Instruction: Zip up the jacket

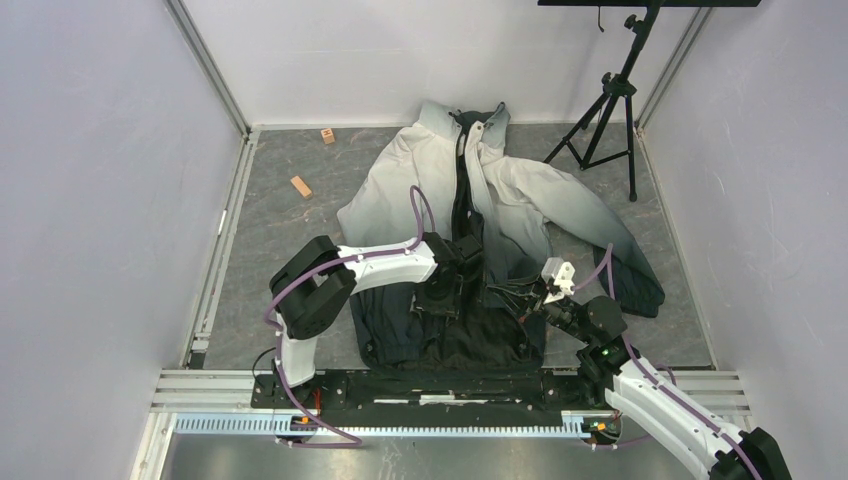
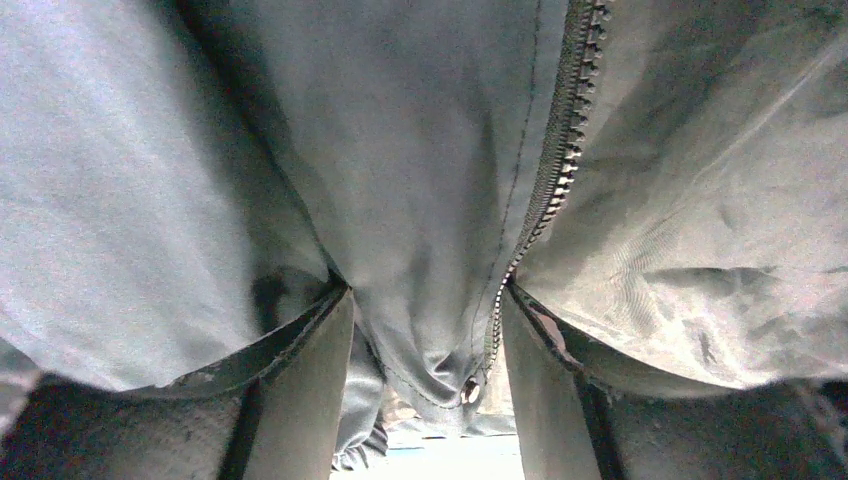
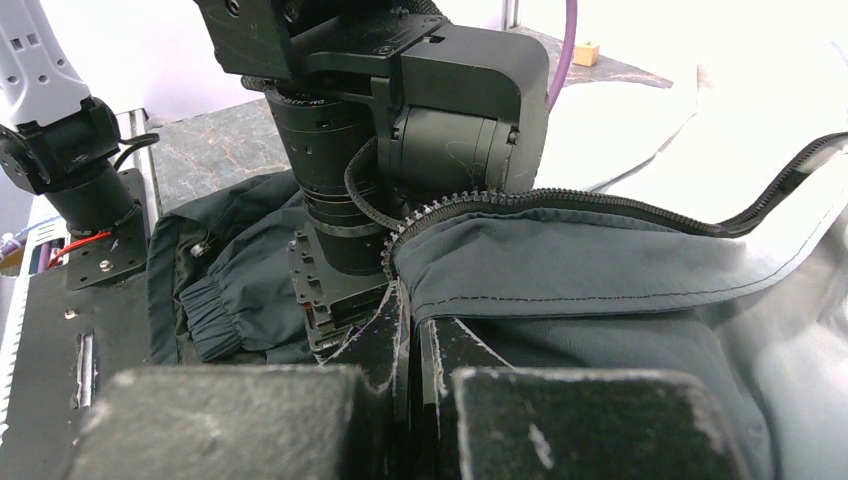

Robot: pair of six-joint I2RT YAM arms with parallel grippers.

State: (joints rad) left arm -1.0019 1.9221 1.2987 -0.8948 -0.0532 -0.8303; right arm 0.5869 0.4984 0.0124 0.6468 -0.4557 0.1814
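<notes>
The jacket (image 1: 520,200) lies open on the table (image 1: 280,230). Its long way runs from near to far. The pale collar (image 1: 440,115) points to the far wall, and the black hem (image 1: 450,352) lies near, by the arm bases. The left gripper (image 2: 427,300) sits over the dark lower middle of the jacket. Its fingers are spread apart, and a fold of cloth with the zipper teeth (image 2: 560,160) hangs between them. The right gripper (image 3: 410,315) is just to the right of it, at the jacket's lower right front edge. Its fingers are pressed together and pinch the cloth edge right beside the zipper teeth.
</notes>
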